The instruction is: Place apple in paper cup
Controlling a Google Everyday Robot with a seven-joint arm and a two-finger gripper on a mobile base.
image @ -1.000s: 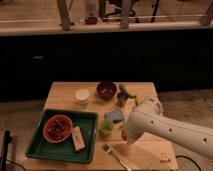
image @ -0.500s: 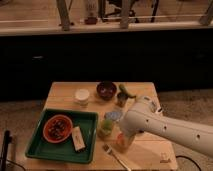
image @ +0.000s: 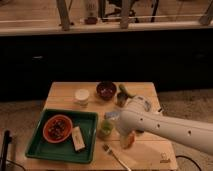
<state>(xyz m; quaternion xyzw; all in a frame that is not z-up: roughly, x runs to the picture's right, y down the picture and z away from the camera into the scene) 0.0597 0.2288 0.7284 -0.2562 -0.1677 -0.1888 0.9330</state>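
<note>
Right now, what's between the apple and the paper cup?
Camera view: a green container and a pale blue item. End effector hangs just over the apple.

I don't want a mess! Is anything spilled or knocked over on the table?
Nothing looks spilled or tipped. The paper cup and maroon bowl stand upright, and the apple is at the gripper. Only the fork lies slanted near the table's front edge.

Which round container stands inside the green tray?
The orange bowl; the paper cup and maroon bowl stand on the wooden table. The gripper is by the apple.
</note>
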